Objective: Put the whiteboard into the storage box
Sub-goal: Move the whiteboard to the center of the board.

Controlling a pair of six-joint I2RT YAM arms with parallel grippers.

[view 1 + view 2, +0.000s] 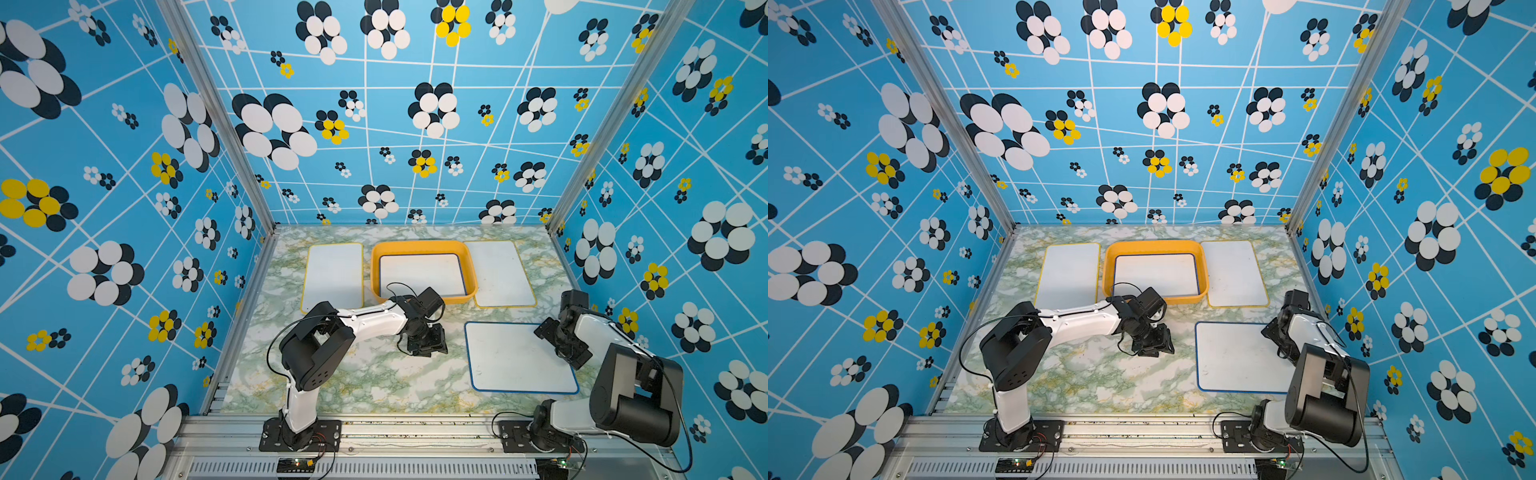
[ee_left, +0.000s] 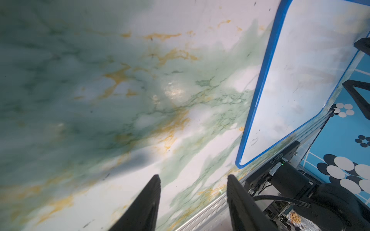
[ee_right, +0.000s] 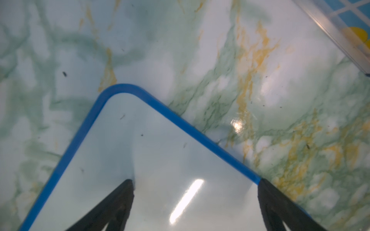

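Note:
The orange-yellow storage box (image 1: 419, 246) (image 1: 1154, 245) stands at the back middle of the marble table, with a dark-framed whiteboard (image 1: 422, 274) lying flat inside it. A blue-framed whiteboard (image 1: 515, 357) (image 1: 1237, 357) (image 2: 296, 84) (image 3: 140, 170) lies flat at the front right. My right gripper (image 1: 549, 332) (image 3: 195, 181) is open wide over that board's far right corner, one fingertip on the white face and the other at the blue frame. In front of the box my left gripper (image 1: 428, 347) (image 2: 193, 178) hangs open over bare table with nothing between its fingers.
Two yellow-framed whiteboards lie flat beside the box, one to its left (image 1: 332, 276) and one to its right (image 1: 500, 272). Patterned blue walls close in the table on three sides. An aluminium rail (image 1: 374, 428) with both arm bases runs along the front.

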